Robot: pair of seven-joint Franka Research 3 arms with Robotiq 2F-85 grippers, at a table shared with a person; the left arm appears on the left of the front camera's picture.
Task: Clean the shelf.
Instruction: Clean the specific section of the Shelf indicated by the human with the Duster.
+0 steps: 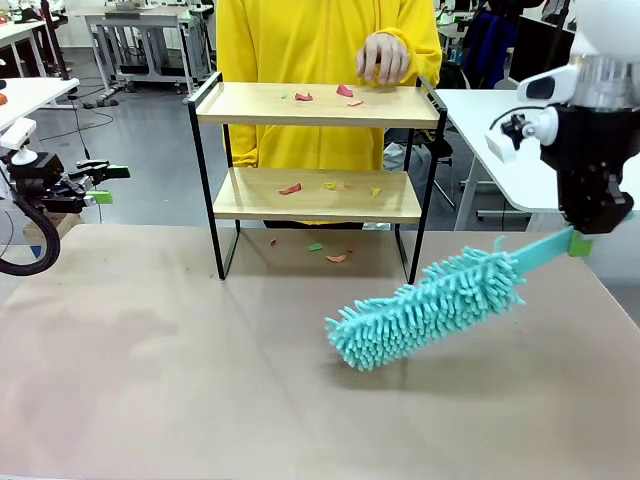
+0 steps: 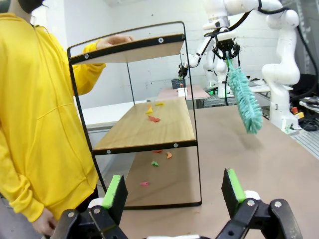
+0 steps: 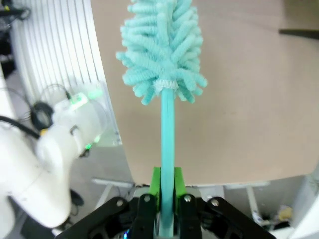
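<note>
Shelf (image 1: 310,105) sits far-middle on the table (image 1: 150,380), looks light, stiff and probably skiddy, so I'd steady it by a black side rail; right gripper (image 1: 585,238) is clamped on the handle of the fluffy teal duster (image 1: 430,305), left gripper (image 2: 174,190) gapes wide apart, empty.
</note>
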